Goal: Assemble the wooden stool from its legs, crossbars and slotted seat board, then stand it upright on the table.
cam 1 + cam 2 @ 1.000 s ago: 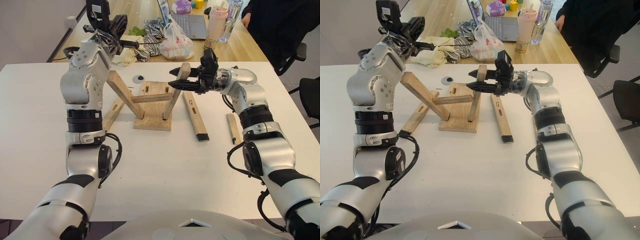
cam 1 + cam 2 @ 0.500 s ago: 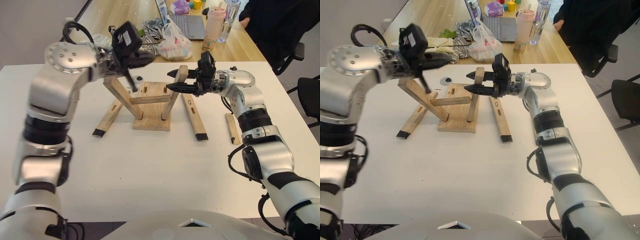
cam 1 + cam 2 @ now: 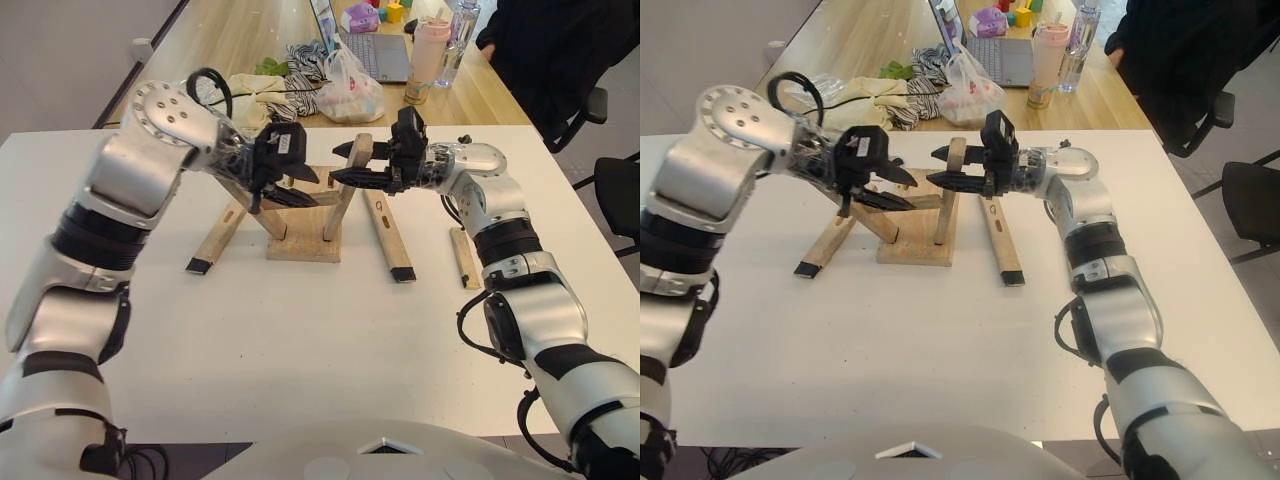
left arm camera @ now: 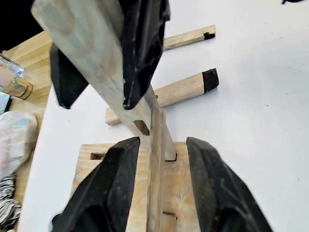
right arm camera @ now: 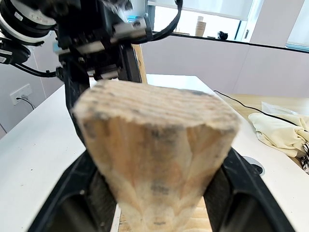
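Lying flat on the white table [image 3: 300, 340], the slotted seat board [image 3: 298, 246] carries two legs that stand in its slots. The left-hand leg [image 3: 268, 218] leans outward over the board's left edge. The right-hand leg [image 3: 340, 210] rises from the board's right side and tilts a little to the right. A crossbar [image 3: 322, 196] runs roughly level between them, above the middle of the board.

The right gripper [image 3: 335, 163] comes in from the board's right and pinches the right-hand leg near its top, one finger on either face. Its own wrist view has the leg's end grain close up between the two dark fingers.

The left gripper [image 3: 308, 192] hangs over the board from its left, with its fingers [image 4: 108, 188] spread to either side of the crossbar. A gap shows on both sides, so they straddle the bar without gripping it.

A loose leg [image 3: 220, 232] with a dark-capped end lies on the table just left of the board. A second loose leg [image 3: 388, 232] lies just right of it. A short bar [image 3: 465, 257] lies farther right, well apart from the board.

Behind the board, past the white table's far edge, a wooden table [image 3: 500, 95] holds a laptop [image 3: 378, 50], a plastic bag [image 3: 350, 92] and a pink bottle [image 3: 428, 50].
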Controlling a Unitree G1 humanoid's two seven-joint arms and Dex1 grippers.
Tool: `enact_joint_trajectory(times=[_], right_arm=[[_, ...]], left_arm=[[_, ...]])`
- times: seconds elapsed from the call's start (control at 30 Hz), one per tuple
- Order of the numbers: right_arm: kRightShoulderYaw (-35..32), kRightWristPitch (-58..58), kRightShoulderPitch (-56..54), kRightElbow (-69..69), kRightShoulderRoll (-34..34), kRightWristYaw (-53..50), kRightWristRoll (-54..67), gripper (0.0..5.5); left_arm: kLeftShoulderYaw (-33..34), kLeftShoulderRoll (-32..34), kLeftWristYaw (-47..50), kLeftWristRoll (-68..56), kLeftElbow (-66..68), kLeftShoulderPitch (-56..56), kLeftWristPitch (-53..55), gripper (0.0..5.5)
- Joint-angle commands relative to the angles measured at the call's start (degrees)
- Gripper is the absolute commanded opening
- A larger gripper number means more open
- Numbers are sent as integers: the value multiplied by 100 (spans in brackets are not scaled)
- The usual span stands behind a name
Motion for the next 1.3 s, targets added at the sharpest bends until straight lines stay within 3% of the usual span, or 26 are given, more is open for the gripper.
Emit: enact_joint_trajectory(times=[0.03,0.33,0.87,1.07,1.3], right_arm=[[311,13,285,288,11,-151,-548,203],[348,-40,337,265,-60,-138,-534,203],[506,-178,470,246,-257,-24,-621,203],[490,-330,249,431,-46,-211,-601,203],[479,-336,222,421,82,-199,-528,203]], left_arm=[[-172,-349,30,194,349,-76,31,173],[-379,-389,72,887,1251,-76,-55,49],[-360,-409,151,1067,2623,-22,-409,40],[-838,-534,-115,1208,2340,390,-388,40],[-1470,-1191,162,1742,3192,803,-430,39]])
